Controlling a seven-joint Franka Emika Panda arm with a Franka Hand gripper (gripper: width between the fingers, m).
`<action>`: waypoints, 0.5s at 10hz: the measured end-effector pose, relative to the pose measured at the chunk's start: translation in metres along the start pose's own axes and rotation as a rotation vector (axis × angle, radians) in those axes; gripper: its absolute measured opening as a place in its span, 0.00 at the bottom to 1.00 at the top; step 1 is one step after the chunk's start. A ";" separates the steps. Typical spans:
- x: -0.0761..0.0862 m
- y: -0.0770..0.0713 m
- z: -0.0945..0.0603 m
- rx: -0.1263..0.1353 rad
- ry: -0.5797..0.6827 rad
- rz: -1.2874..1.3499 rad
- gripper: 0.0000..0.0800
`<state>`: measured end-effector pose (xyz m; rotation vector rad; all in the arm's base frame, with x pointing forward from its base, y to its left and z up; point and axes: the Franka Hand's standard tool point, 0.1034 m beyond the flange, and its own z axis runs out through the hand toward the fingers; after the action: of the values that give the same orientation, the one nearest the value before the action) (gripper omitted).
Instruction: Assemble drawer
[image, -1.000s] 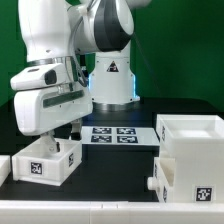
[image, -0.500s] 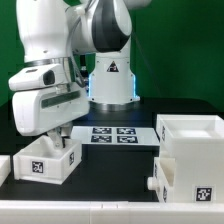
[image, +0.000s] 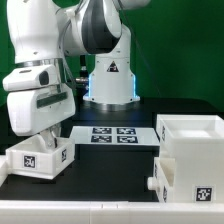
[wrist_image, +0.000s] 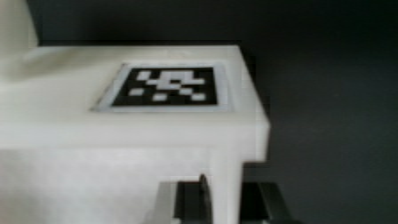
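A small white open-top drawer tray (image: 40, 158) with a black-and-white tag on its side sits low at the exterior view's left, slightly tilted. My gripper (image: 52, 134) reaches down onto it. In the wrist view the tray (wrist_image: 143, 130) fills much of the frame with its tag (wrist_image: 169, 86) facing the camera. My gripper (wrist_image: 231, 198) is shut on the tray's thin white wall, with one dark finger (wrist_image: 189, 202) on each side. The large white housing (image: 190, 155) stands at the exterior view's right, with a small knob (image: 152, 185) low on its side.
The marker board (image: 118, 134) lies flat on the black table between the tray and the housing, in front of the robot's base (image: 110, 85). A green wall stands behind.
My arm has shifted slightly toward the exterior view's left and my gripper has closed on the tray. The tray now sits further left and is turned slightly.
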<state>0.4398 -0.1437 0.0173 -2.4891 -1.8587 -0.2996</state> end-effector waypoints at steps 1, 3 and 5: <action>0.000 0.000 0.000 0.000 0.000 0.000 0.04; 0.000 0.000 0.000 0.000 0.000 0.000 0.04; 0.000 0.000 0.000 0.000 0.000 0.001 0.04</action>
<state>0.4398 -0.1439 0.0173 -2.4901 -1.8573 -0.2993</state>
